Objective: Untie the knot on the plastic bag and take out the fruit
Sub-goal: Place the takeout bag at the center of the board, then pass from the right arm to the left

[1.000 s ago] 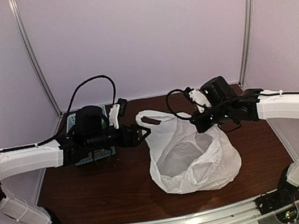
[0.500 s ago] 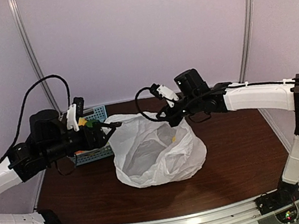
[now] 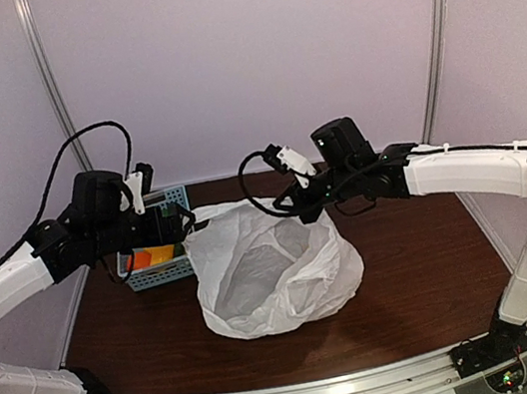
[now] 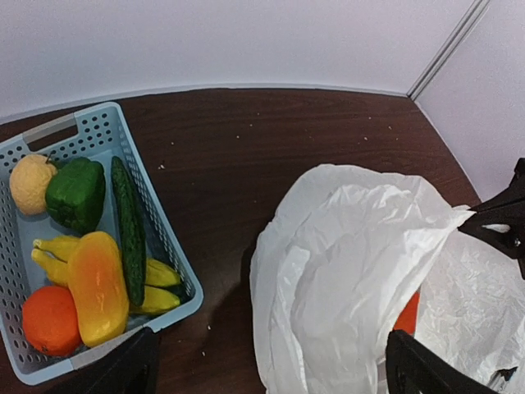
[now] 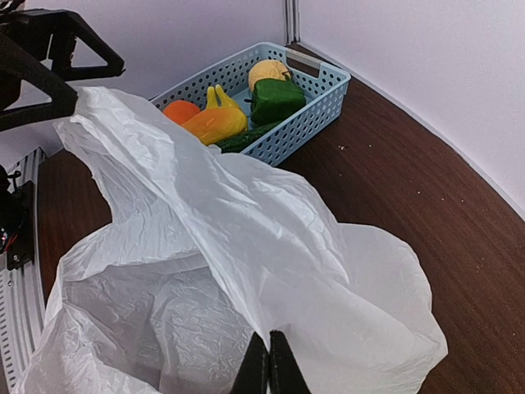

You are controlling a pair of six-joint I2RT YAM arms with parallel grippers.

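While I looked, my right hand (image 5: pixel 267 361): clenched on the plastic bag (image 5: pixel 246 230) rim.
My left hand (image 3: pixel 173 227): released, wide, between basket (image 4: pixel 176 271) and bag.
Remaining fruit (image 4: pixel 408 312): orange piece, seemingly, lay inside bag, right of left hand.

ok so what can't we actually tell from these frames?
- Inside the plastic bag: left wrist view, only an orange sliver shows past its folds.
- Blue basket: top view, largely covered by the left gripper.
- Right gripper: right wrist view, only its finger ends show; the bottom edge cuts the rest.
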